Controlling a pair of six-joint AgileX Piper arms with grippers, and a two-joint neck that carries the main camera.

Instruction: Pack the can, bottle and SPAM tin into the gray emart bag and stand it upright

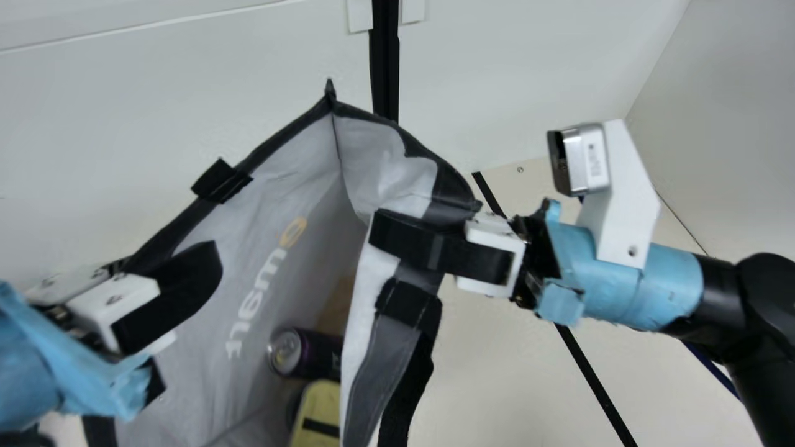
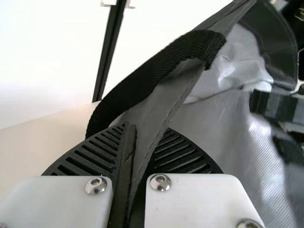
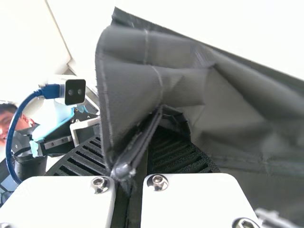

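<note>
— How will the gray emart bag [image 1: 205,372] handle?

— Expect it to be light, soft and floppy, a thin woven skin that creases easily. The weight should sit low, with the can [image 1: 307,354] and a yellow tin [image 1: 320,413], likely the SPAM, lying inside near the bottom. Your best hold is the dark rim [image 1: 273,146]; its hem looks doubled and should be the stiffest part.

— And the grippers?

— Both are closed on that rim. Your left gripper [image 2: 142,142] pinches a flat edge beside a black strap [image 2: 142,95]; your right gripper [image 3: 145,147] clamps a bunched fold on the other side. That fold could slip or drag the wall inward, so lift both sides evenly.

— What does it look like?

— The bag hangs open between your arms, pale silvery gray inside with a black border, white letters and one orange one on the far wall. The right side sags inward. The can is dark purple with a silver top, on its side; the tin has rounded corners and a dark band. You can't tell whether the base is flat.
</note>
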